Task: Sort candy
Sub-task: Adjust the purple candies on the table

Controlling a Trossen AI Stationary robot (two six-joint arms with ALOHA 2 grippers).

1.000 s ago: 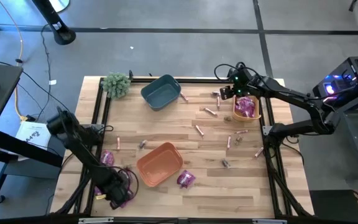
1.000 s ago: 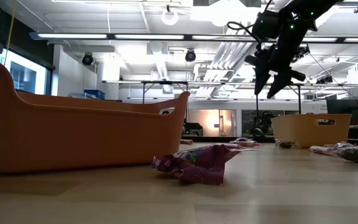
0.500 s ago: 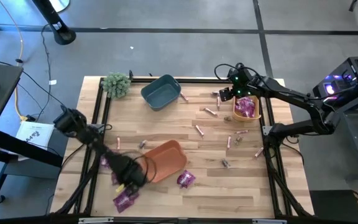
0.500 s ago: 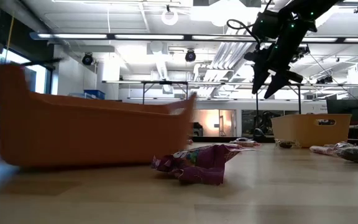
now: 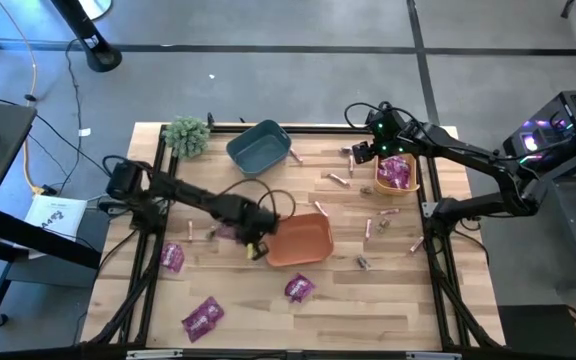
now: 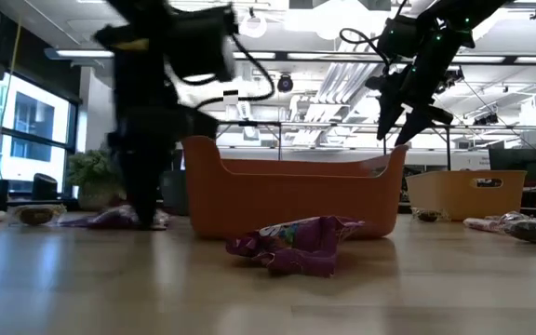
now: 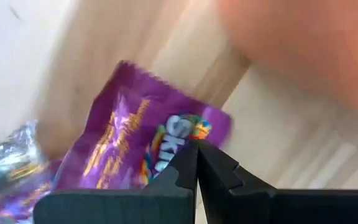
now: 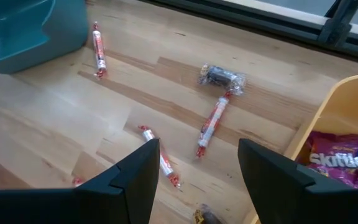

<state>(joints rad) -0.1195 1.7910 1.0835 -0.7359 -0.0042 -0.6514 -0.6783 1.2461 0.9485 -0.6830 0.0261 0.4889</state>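
Observation:
Candy lies scattered on the wooden table: purple packets [image 5: 299,288] [image 5: 202,318] [image 5: 172,257], pink sticks [image 5: 320,209] [image 8: 214,127] and a small dark piece [image 8: 221,77]. My left gripper [image 5: 254,244] is shut, low over the table beside the orange bin's [image 5: 300,240] left wall. Its tips [image 7: 197,149] stand over a flat purple packet [image 7: 135,146]. My right gripper [image 5: 365,150] hangs open, high above the far right part of the table [image 8: 197,155], next to the yellow bin [image 5: 398,172], which holds purple packets. My left gripper points down at the purple packet's printed face [image 7: 173,140] with shut fingers, close beside the orange bin [image 6: 291,191]. The blur and the fingers themselves hide the tips, so I cannot tell whether they touch the packet or the bin.
A teal bin [image 5: 258,147] and a green plant ball [image 5: 188,135] stand at the far edge. Pink sticks lie between the teal and yellow bins and right of the orange bin. A black frame rail runs round the table. Bare wood shows along the near edge.
My left arm has swept fast from the near left corner toward the table's middle and far right. The orange bin has slid to the right and turned with it. One purple packet has stayed behind near the near left corner.

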